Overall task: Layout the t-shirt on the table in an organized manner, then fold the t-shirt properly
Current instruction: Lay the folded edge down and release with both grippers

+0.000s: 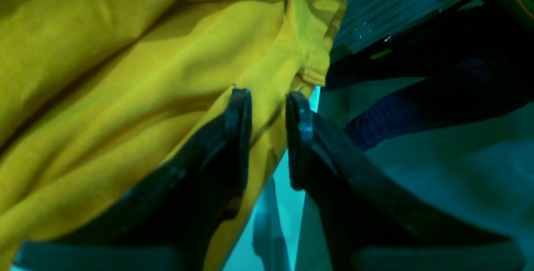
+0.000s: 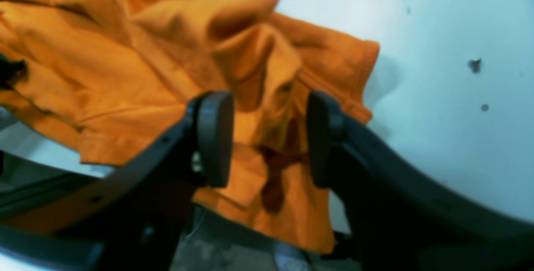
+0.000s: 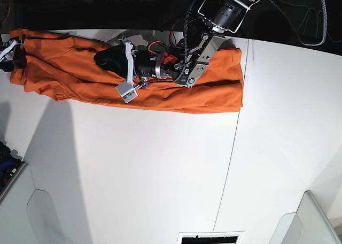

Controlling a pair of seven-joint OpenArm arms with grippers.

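- Across the upper left of the base view, the t-shirt [image 3: 160, 91] lies in a long rumpled band on the table [image 3: 160, 174], partly doubled over.
- Left gripper [image 1: 269, 95]: jaws narrowly parted with a fold of cloth between them; whether it is clamped cannot be told.
- Right gripper [image 2: 269, 137]: jaws apart around bunched cloth, released.
- Step in hand, by judgement: laying out. Next calls for gripping edges and spreading them flat.
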